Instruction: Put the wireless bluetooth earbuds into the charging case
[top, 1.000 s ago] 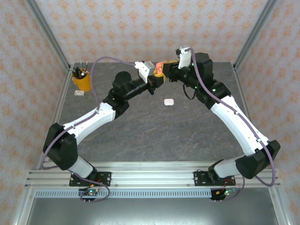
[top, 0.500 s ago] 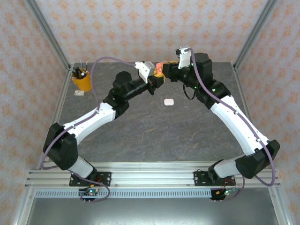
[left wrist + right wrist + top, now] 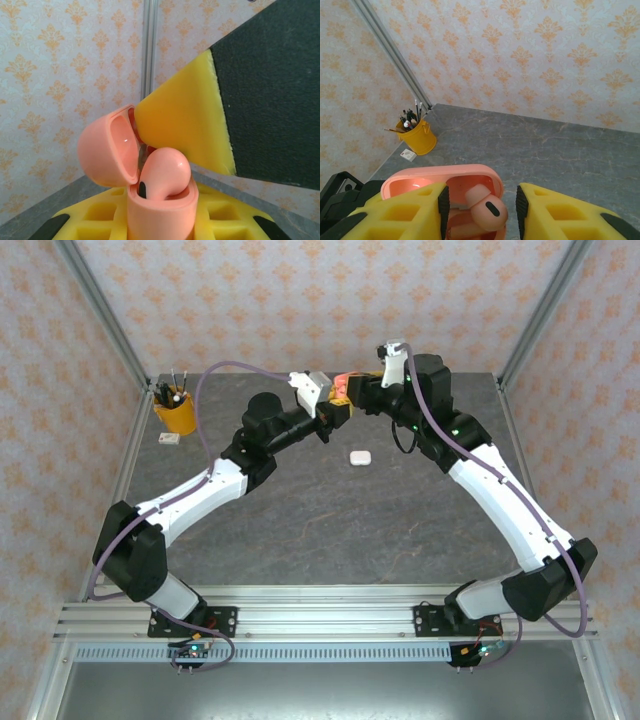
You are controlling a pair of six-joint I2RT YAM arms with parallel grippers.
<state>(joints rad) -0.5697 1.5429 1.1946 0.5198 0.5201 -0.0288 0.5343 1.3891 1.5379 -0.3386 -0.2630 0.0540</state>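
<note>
My left gripper (image 3: 160, 222) is shut on the coral-pink charging case (image 3: 160, 210) and holds it upright above the table's back, with the lid (image 3: 107, 150) swung open. A coral-pink earbud (image 3: 165, 175) sits in the case's well, its head sticking out. From the other side, my right gripper (image 3: 480, 202) straddles that earbud (image 3: 487, 207). Its jaws are open, with a gap on each side of the bud. In the top view both grippers meet at the case (image 3: 343, 386), the left gripper (image 3: 333, 408) below it and the right gripper (image 3: 360, 395) beside it.
A white closed case (image 3: 359, 456) lies on the grey table just in front of the grippers. A yellow cup of pens (image 3: 175, 412) and a small white box (image 3: 169, 438) stand at the back left. Patterned walls and metal posts enclose the table.
The right gripper's head has shifted and tilted slightly at the case. The left arm and the white case have not moved.
</note>
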